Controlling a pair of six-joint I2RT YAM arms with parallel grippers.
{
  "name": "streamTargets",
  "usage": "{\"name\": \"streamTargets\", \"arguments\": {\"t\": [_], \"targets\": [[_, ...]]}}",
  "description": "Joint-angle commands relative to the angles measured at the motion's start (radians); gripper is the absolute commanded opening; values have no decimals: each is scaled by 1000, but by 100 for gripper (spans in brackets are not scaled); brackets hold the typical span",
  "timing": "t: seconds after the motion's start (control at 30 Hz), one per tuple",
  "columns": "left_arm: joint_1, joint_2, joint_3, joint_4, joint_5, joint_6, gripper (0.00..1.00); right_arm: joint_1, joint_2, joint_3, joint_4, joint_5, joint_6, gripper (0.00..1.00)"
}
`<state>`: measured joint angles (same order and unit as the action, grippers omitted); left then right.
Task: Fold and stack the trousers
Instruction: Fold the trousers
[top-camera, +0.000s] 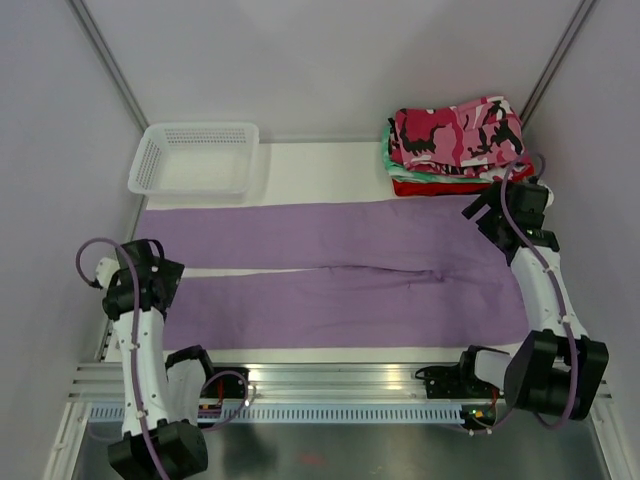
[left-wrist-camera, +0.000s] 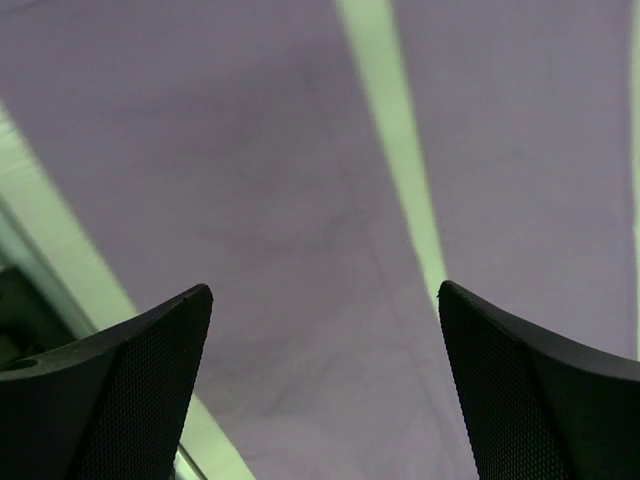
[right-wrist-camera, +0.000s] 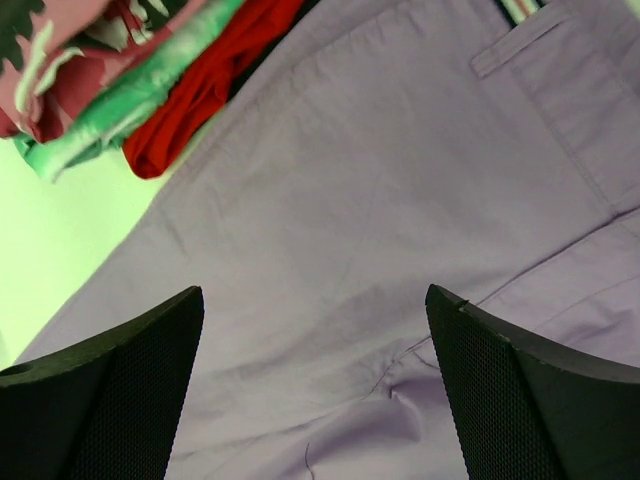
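The lilac trousers (top-camera: 400, 250) lie spread flat across the middle of the table (top-camera: 320, 170). Their two legs run out to the left and the waist end is at the right. A thin strip of bare table shows between the legs on the left half. The waistband itself is hard to make out, because the right arm crosses over it in the overhead view.

The camouflage trousers (top-camera: 458, 130) sit folded at the far right corner, on top of a green-and-white garment (right-wrist-camera: 110, 110) and a red garment (right-wrist-camera: 200, 90). Only the edges of those two lower pieces show. Whether the pile touches the lilac waist cannot be told from above. A white basket (top-camera: 195, 157) stands at the far left, just beyond the upper leg.

The left claw (left-wrist-camera: 325, 288) hangs over the leg ends at the left. Its fingers are spread wide with nothing between them, and only lilac cloth and the pale gap lie below. From above its fingertips are hidden under the wrist.

The right claw (right-wrist-camera: 314, 291) hovers over the seat of the lilac pair beside the pile, also wide apart and empty. A pocket opening (right-wrist-camera: 520, 45) and a crease show beneath it, and the frame cuts off the rest.
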<state>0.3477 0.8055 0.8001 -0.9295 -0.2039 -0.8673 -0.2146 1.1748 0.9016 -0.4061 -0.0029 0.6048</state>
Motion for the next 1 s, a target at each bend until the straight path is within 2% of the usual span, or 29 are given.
{"name": "streamTargets", "arguments": {"t": [0.0, 0.03, 0.1, 0.23, 0.27, 0.37, 0.4, 0.43, 0.47, 0.53, 0.57, 0.67, 0.77, 0.87, 0.97], "targets": [[4, -115, -28, -286, -207, -289, 98, 30, 68, 20, 20, -58, 1, 98], [4, -126, -42, -304, -224, -380, 98, 53, 115, 45, 23, -74, 0, 98], [5, -131, -48, -304, -252, -456, 98, 90, 161, 74, 30, -121, 4, 98], [13, 2, -85, -356, -363, -675, 98, 121, 267, 132, 46, -227, 39, 98], [20, 36, -102, -345, -377, -687, 98, 124, 293, 135, 47, -235, 41, 98], [95, 145, -134, -186, -312, -568, 98, 132, 310, 132, 53, -236, 43, 98], [161, 158, -145, -131, -287, -471, 97, 133, 310, 131, 53, -236, 41, 98], [198, 165, -162, -80, -261, -420, 97, 133, 312, 132, 52, -236, 39, 98], [285, 159, -203, 42, -194, -361, 96, 133, 312, 134, 47, -235, 36, 98], [356, 135, -239, 133, -134, -241, 96, 135, 312, 137, 44, -230, 35, 98], [410, 123, -260, 165, -109, -224, 96, 133, 312, 137, 41, -227, 33, 98], [480, 98, -268, 172, -98, -162, 96, 133, 313, 134, 39, -215, 30, 98], [519, 101, -295, 181, -103, -141, 95, 133, 309, 123, 32, -189, 26, 98], [589, 66, -373, 286, -24, -96, 95, 133, 302, 123, 20, -177, 24, 98], [594, 35, -415, 325, 7, -79, 94, 135, 292, 129, 3, -157, 16, 98]]}}
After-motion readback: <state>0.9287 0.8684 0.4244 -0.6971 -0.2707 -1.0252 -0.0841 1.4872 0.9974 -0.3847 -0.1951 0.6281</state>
